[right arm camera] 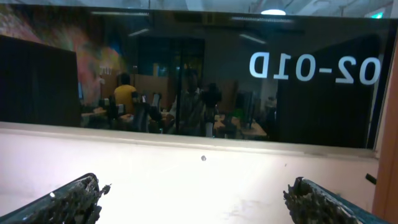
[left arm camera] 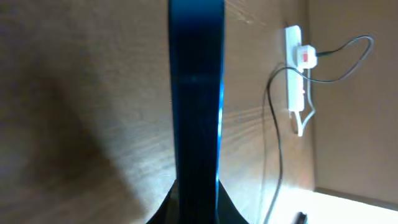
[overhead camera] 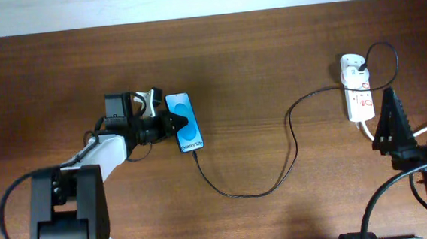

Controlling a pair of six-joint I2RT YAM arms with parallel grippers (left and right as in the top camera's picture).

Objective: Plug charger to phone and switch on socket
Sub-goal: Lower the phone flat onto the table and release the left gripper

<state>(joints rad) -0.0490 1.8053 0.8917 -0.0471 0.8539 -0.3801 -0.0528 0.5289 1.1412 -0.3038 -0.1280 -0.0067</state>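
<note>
The left fingers [overhead camera: 175,127] pinch the phone [overhead camera: 185,122] by its face and back, and in the left wrist view the phone runs straight out between them. The charger [overhead camera: 243,191] cable already reaches the phone's near end. The right fingers [overhead camera: 389,122] are spread wide with nothing between them, high above the desk [overhead camera: 270,63]. To do this well, I think 1 finger should come down slowly onto the red switch.

Matt wood-grain table [overhead camera: 270,70]; glossy phone [overhead camera: 185,122] screen; white plastic socket [overhead camera: 359,94]
</note>
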